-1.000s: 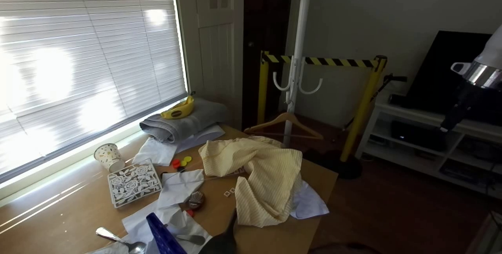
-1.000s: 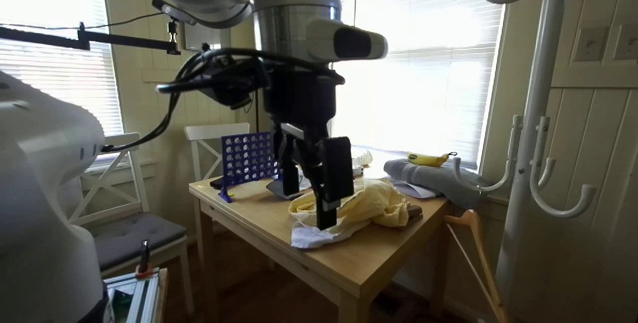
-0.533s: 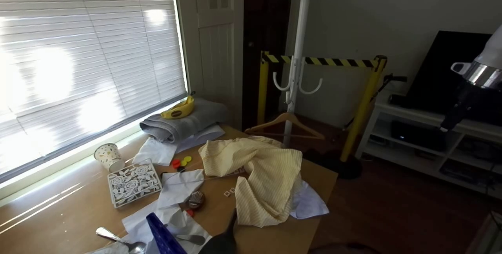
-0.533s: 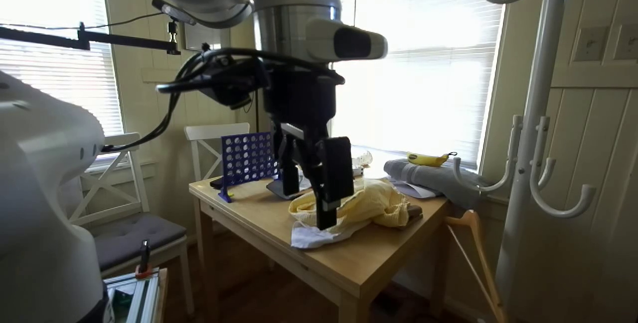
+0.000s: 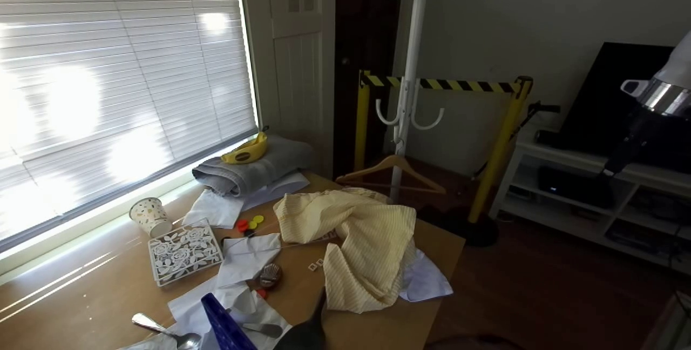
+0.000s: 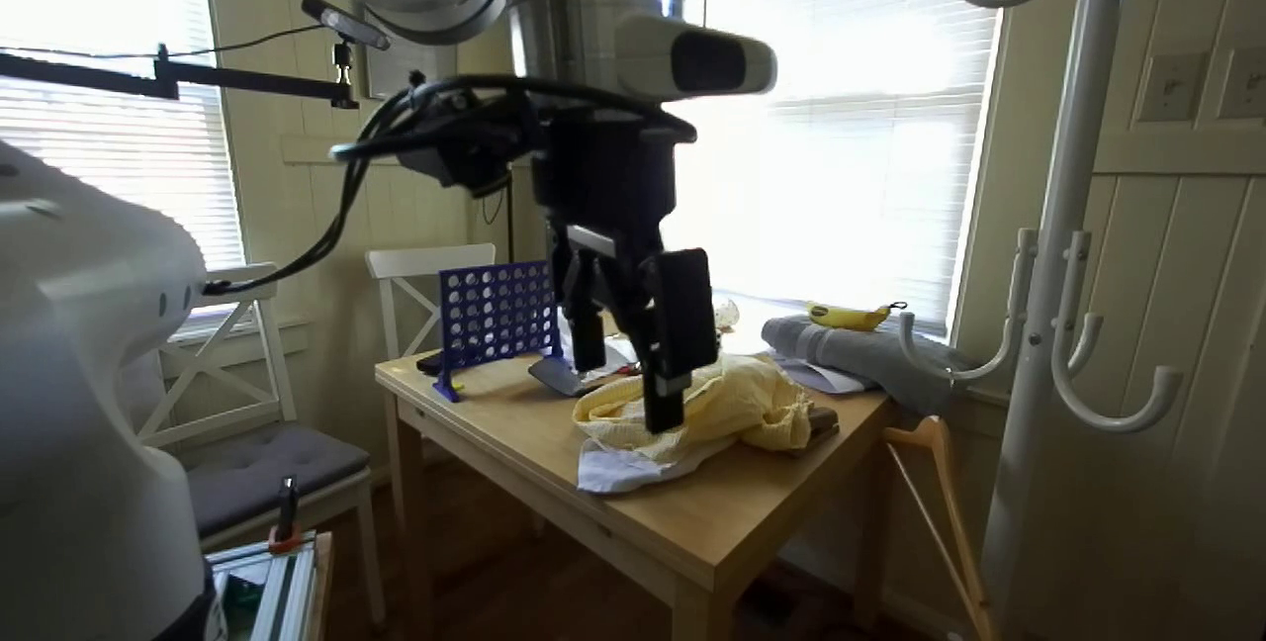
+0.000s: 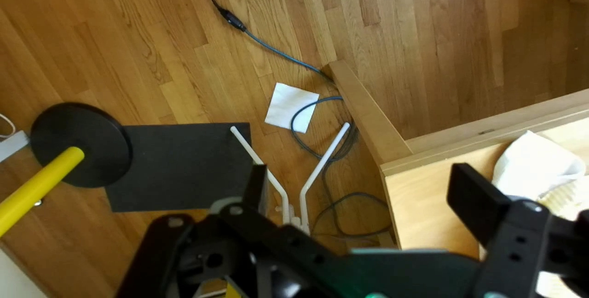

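Bearing a dark oval label too small to read, a yellow banana-shaped pouch rests on a folded grey towel near the slatted blind in both exterior views. Pale tiles on the worktop carry dark marks that cannot be made out. The yellow cloth, finely ribbed and rumpled into soft folds, lies near the worktop's corner, with a smooth white cloth showing from beneath one edge. Farther along sit a white openwork rack patterned with roses and leaves, a speckled cup tilted beside it, and a shiny metal spoon. A blue grid, pierced by rows of round holes, stands upright. Beyond the worktop's edge, a curved wooden hanger hangs from a white coat stand with upturned hooks. The black pincer hangs in the air with its jaws spread wide and empty, touching nothing and well apart from the yellow cloth; in the wrist view, wooden floorboards and part of the worktop show between its fingers.
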Controlling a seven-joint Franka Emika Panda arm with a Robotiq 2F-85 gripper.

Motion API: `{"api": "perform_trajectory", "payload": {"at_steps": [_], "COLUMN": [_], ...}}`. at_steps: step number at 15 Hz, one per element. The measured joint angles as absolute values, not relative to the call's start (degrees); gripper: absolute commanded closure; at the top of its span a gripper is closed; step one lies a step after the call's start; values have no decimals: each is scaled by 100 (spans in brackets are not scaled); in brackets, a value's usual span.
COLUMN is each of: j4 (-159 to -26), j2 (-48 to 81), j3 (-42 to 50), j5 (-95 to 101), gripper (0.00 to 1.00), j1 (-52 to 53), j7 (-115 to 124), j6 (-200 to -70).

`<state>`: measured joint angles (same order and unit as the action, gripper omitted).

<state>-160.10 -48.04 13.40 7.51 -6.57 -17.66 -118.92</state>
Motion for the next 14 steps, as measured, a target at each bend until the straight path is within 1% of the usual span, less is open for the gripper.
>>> {"api": "perform_trajectory", "payload": {"at_steps": [4,8,11,14], "j4": [-15597,-15037,-14517,-13920], "j2": [-4808,-4674,-4317,-3659], "j3": [1096,462,39,-58], "j5": [630,636,643,624], "gripper": [0,0,0,0], "j1": [-39,673,1098,1504], "j7": [-1931,-2004,-2147,-2505], "j6": [-12221,-12292,-12429,-12782]}}
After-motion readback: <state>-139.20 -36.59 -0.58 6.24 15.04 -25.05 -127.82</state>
